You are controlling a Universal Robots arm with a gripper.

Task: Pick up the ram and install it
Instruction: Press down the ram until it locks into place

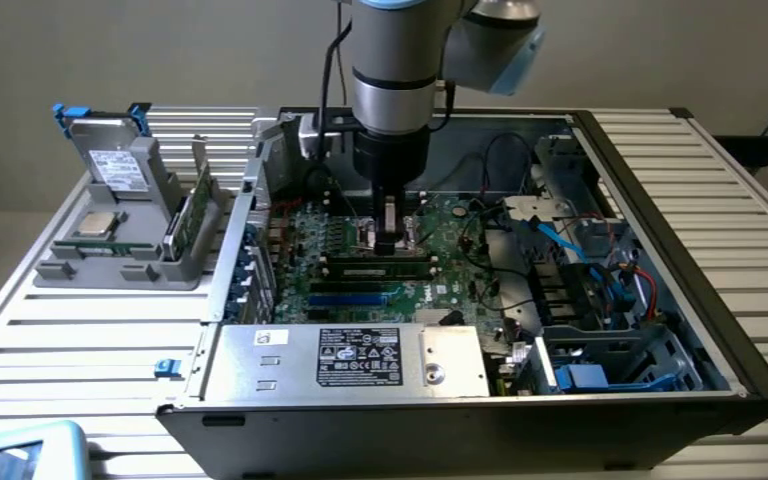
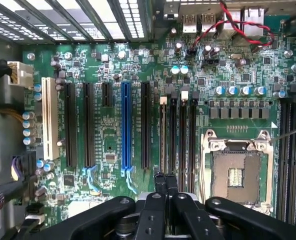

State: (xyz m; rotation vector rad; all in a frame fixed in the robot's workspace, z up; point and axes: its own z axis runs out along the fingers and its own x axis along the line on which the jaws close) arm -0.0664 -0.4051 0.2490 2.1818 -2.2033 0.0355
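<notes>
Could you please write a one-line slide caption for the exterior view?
Robot arm's shut gripper pressing down at the ram in its motherboard slot inside the open computer case.

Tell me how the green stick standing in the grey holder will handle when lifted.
The green stick looks thin and flat, so probably light and stiff. Standing on edge in the grey holder, it would likely tip unsupported.

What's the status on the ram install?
Jaws shut, gripper down at memory slots. Green ram stick standing in grey holder. No obstruction seen.
</notes>
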